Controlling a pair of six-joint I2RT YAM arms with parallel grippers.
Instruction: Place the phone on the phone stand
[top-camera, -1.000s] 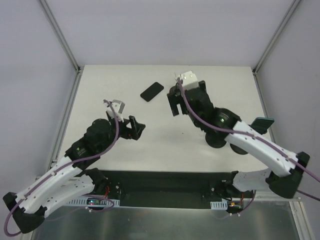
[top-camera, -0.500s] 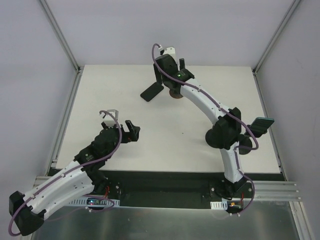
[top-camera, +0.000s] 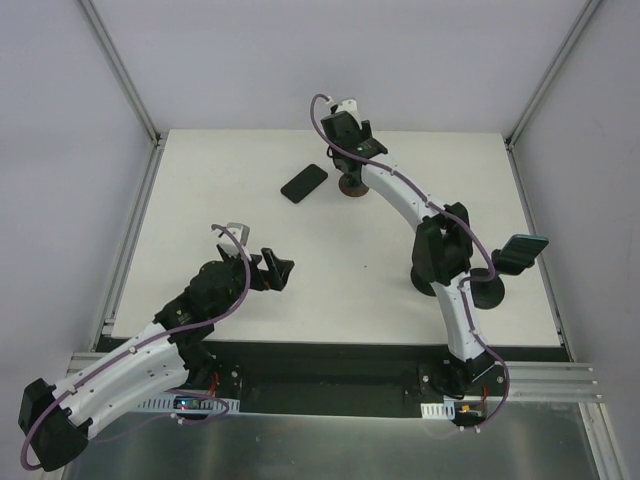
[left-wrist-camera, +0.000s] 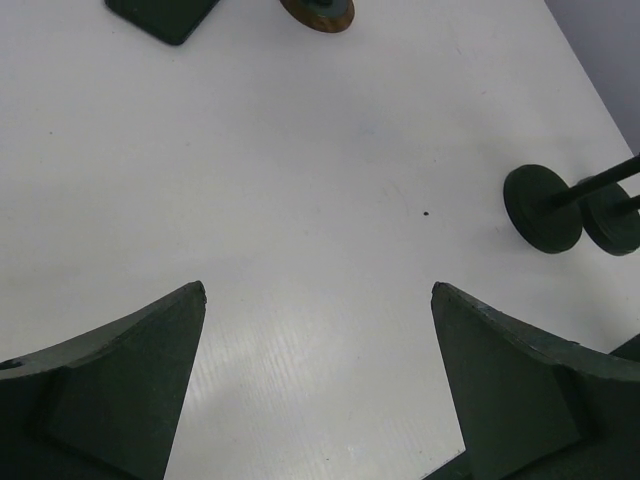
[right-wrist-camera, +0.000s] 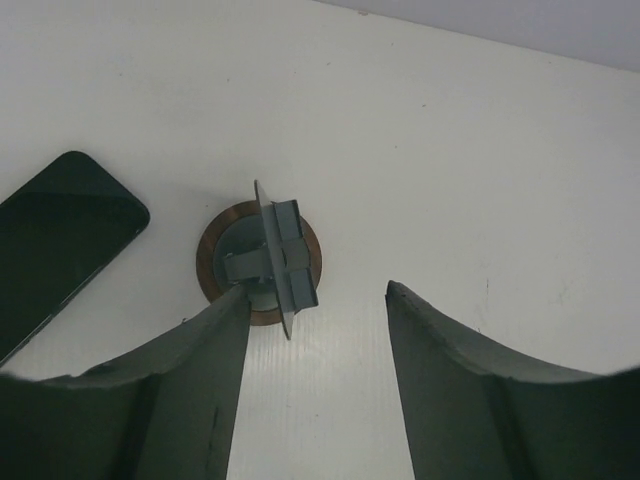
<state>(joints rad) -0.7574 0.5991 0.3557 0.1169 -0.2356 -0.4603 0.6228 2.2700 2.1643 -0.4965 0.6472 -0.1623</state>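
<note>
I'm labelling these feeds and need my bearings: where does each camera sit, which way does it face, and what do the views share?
Top external: above and behind the robot, looking down on the table; left arm and right arm in view.
Left wrist: on the left arm, angled down across the table; open left gripper at the bottom.
Right wrist: on the right arm, looking down at the phone stand; closing right gripper at the bottom.
Shared: phone and phone stand appear in all three.

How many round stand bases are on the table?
3: one brown-rimmed base beside the phone; two dark bases side by side at the right, one partly behind the arm.
</note>
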